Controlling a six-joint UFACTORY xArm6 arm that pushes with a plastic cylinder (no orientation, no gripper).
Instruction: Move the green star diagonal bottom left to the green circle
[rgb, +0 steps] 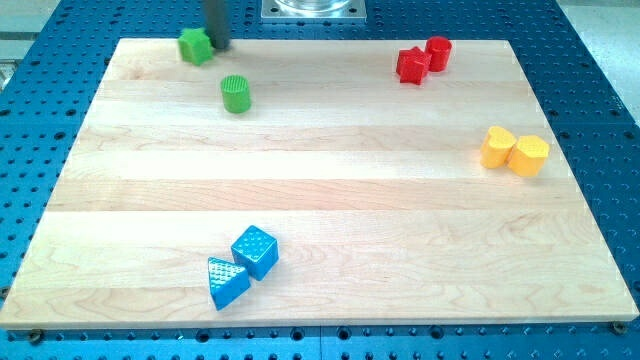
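The green star lies at the top left edge of the wooden board. The green circle, a short cylinder, stands below and to the right of the star, a small gap apart. My tip is a dark rod that comes down from the view's top. It sits right against the star's right side, above the green circle.
A red star and a red cylinder touch at the top right. A yellow block and a yellow heart sit at the right. A blue cube and a blue triangle lie near the bottom.
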